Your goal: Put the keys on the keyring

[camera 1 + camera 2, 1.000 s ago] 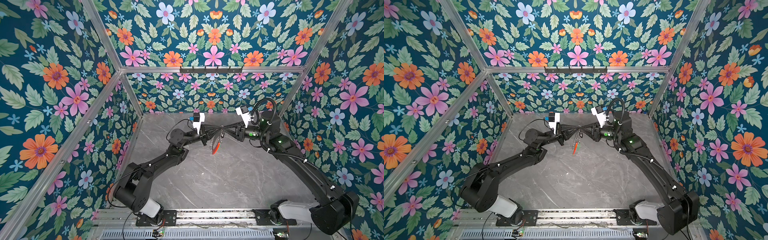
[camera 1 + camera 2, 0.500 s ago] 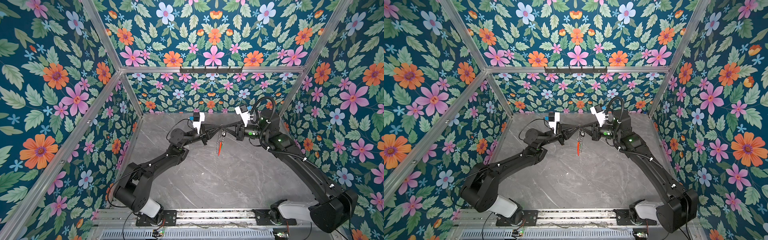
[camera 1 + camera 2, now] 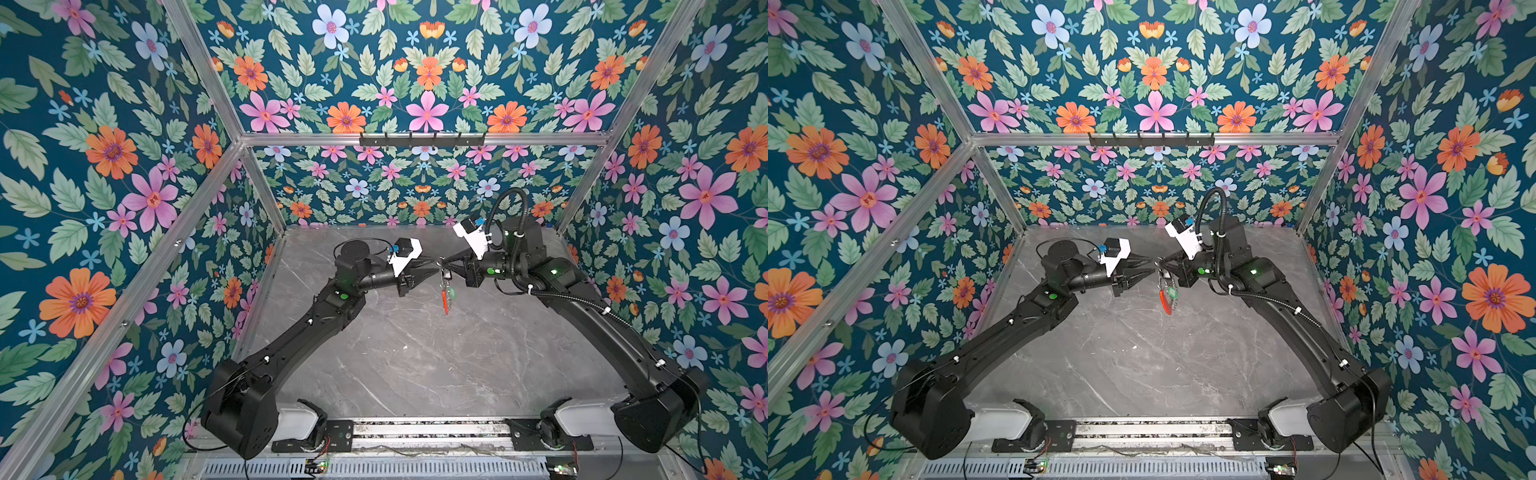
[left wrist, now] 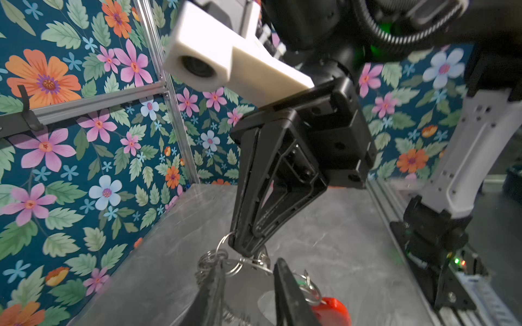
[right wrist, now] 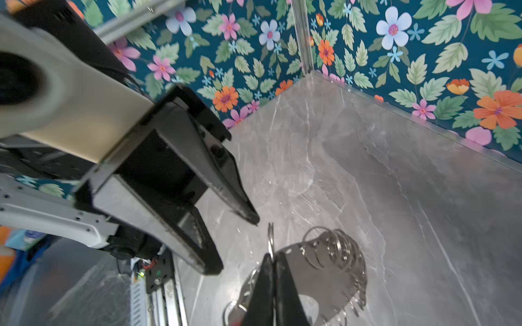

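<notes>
The keyring point(image 3: 445, 291) hangs in mid-air above the floor in both top views, its red-orange arc point(image 3: 1165, 301) lowest. A key with a green tag point(image 3: 1172, 294) dangles beside the arc. My right gripper point(image 3: 443, 262) is shut on one thin split ring point(image 5: 270, 237) at the hoop's top, and the grey plate point(image 5: 324, 271) hangs beneath it. My left gripper point(image 3: 1152, 267) faces it from the left and stands open. In the left wrist view its fingers point(image 4: 285, 282) straddle the plate point(image 4: 248, 285) without pinching it. Red plastic point(image 4: 330, 310) shows behind.
The grey marble floor point(image 3: 415, 353) lies below the hanging hoop. A black hook rail point(image 3: 422, 139) is mounted on the back wall. Floral walls with aluminium posts point(image 3: 266, 195) close in three sides, and the arm bases stand on the front rail point(image 3: 428, 432).
My left gripper has gone from shut to open and let go of the keyring. The hoop now hangs from the right gripper alone and has shifted slightly right.
</notes>
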`<state>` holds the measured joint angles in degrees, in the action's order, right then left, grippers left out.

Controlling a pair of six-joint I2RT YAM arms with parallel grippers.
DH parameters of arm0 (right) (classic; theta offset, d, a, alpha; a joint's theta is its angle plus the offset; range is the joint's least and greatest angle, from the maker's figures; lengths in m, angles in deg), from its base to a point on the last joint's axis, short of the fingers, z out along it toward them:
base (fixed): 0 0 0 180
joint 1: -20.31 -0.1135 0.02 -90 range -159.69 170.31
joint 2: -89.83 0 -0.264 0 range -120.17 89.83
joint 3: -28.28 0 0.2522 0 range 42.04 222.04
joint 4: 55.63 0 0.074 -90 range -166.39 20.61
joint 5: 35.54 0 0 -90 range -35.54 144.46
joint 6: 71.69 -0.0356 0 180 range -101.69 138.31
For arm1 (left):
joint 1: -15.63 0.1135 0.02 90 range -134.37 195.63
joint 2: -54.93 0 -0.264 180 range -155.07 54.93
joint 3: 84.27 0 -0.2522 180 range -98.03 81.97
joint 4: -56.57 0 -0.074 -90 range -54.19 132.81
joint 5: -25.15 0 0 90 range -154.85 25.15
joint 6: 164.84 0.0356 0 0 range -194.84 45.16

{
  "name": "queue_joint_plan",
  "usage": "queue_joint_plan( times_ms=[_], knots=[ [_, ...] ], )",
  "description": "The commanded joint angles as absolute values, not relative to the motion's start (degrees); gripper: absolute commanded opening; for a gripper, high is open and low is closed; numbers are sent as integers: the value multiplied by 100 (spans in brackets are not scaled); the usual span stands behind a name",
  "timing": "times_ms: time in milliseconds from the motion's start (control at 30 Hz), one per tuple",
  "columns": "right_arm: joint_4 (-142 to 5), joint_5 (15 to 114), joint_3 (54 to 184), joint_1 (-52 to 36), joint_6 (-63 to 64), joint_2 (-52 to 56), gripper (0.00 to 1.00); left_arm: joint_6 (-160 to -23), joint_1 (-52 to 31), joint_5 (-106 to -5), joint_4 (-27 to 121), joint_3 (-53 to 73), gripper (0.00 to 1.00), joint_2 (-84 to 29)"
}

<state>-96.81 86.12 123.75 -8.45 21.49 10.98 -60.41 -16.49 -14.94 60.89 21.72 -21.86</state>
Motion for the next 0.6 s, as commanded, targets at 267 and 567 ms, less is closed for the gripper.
queue_joint_plan(
  times_ms=[267,567],
  knots=[
    [-10195,8160,12326,-1031,2938,1101,0,-4267,-1526,-717,3797,1070,23,-2775],
    [-10183,8214,12256,-1072,2939,1168,0,-4695,-1530,-384,4081,876,25,-3044]
  ],
)
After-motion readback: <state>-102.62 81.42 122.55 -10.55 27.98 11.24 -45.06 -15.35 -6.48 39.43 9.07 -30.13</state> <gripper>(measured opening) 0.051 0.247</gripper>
